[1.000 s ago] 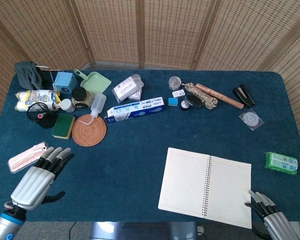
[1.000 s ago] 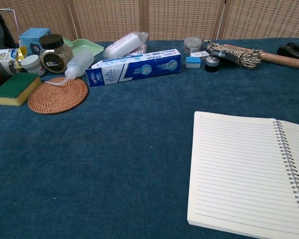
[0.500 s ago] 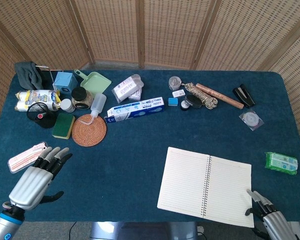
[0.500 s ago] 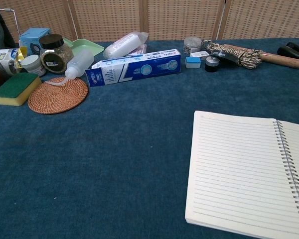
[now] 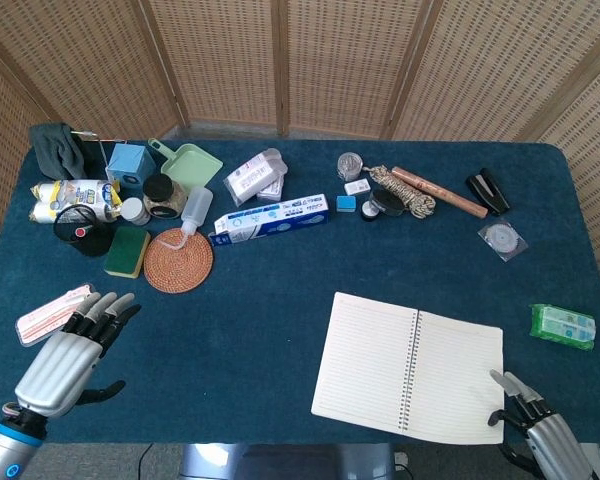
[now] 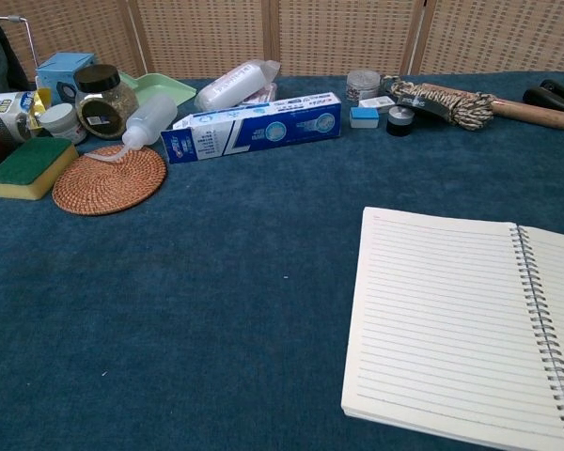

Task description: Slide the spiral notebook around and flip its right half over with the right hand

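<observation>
The spiral notebook (image 5: 408, 367) lies open on the blue table near the front edge, lined pages up, its wire spine running down the middle; the chest view shows its left page (image 6: 442, 319) and spine. My right hand (image 5: 536, 431) is at the notebook's near right corner, fingertips touching the page edge, gripping it between thumb and fingers. At the front left corner of the table hovers my left hand (image 5: 68, 350), fingers spread and empty. Neither hand shows in the chest view.
A green wipes packet (image 5: 563, 326) lies right of the notebook. Behind it are a blue toothpaste box (image 5: 270, 220), a woven coaster (image 5: 178, 260), a sponge (image 5: 127, 250), a rope coil (image 5: 408, 193), jars and bottles. A pink case (image 5: 52, 313) lies by the left hand.
The notebook has slid a little to the left, turning slightly. My right hand rose a little at the near right corner. The left hand barely moved.
</observation>
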Robot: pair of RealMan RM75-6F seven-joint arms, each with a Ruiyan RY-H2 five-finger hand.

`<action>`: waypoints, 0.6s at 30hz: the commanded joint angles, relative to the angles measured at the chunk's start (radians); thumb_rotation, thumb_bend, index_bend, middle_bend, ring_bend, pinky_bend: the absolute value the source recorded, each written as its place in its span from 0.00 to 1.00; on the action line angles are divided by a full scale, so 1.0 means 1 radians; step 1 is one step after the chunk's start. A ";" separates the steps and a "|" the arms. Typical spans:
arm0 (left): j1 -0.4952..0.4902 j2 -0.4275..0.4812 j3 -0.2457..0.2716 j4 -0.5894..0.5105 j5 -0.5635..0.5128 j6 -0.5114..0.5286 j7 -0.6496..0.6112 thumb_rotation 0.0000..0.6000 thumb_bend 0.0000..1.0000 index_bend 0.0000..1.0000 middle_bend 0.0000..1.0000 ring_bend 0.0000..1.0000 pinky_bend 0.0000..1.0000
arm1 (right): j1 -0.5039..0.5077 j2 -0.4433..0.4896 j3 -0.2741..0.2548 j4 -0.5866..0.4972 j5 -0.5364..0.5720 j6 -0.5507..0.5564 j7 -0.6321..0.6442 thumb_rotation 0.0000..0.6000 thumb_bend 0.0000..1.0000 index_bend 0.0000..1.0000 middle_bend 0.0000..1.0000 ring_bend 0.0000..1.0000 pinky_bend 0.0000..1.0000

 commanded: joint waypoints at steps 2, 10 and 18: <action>0.003 0.003 0.002 0.008 0.002 0.004 -0.014 1.00 0.06 0.00 0.00 0.00 0.00 | 0.053 0.028 0.009 -0.058 -0.016 0.029 -0.051 1.00 0.53 0.72 0.10 0.03 0.20; 0.012 0.018 0.011 0.022 0.024 0.019 -0.044 1.00 0.05 0.00 0.00 0.00 0.00 | 0.197 0.120 0.008 -0.269 -0.093 0.050 -0.235 1.00 0.53 0.72 0.10 0.03 0.20; 0.016 0.024 0.016 0.037 0.035 0.023 -0.072 1.00 0.06 0.00 0.00 0.00 0.00 | 0.329 0.234 0.003 -0.533 -0.184 -0.043 -0.455 1.00 0.53 0.72 0.10 0.04 0.22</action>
